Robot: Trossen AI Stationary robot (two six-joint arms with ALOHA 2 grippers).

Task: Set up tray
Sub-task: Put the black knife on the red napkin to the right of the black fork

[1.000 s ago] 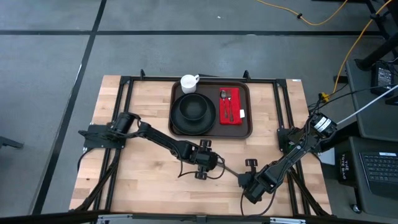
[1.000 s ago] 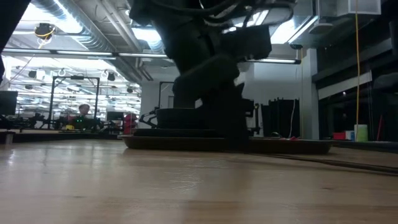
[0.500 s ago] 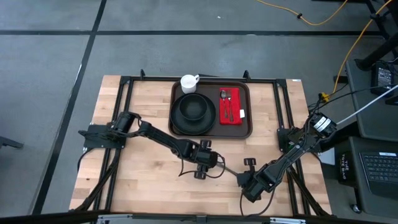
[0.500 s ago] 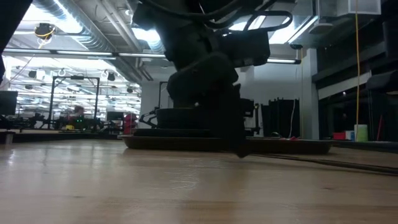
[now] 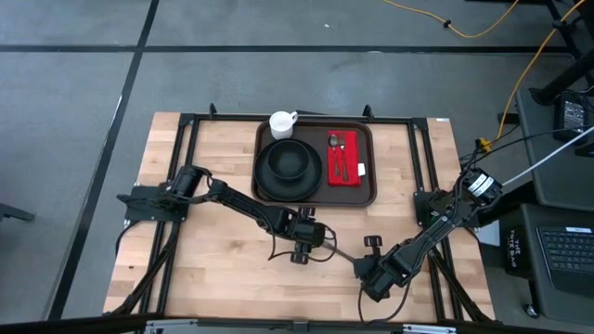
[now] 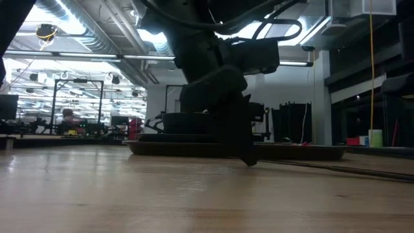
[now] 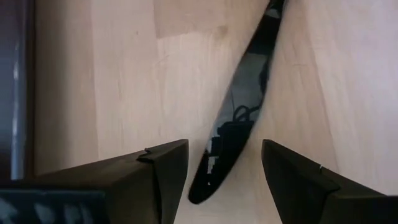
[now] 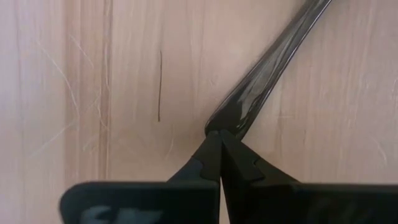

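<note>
A dark, shiny knife lies on the bare wood near the table's middle, between my two grippers. My left gripper is open, one finger on each side of one end of the knife, with bare wood between them and it. My right gripper is shut at the knife's other end. The dark brown tray sits at the far middle. It carries a black plate with a bowl, and a red napkin with cutlery on it. My right gripper has its two shut fingertips closed on the very tip of the knife's end. The fingers come steeply from above, roughly in line with the knife. From there the knife runs away low over the wood; whether it rests on the table I cannot tell.
A white mug stands at the tray's far left corner. Black frame rails run along the table's left, right and far sides. Bare wood spreads around both grippers on the near half.
</note>
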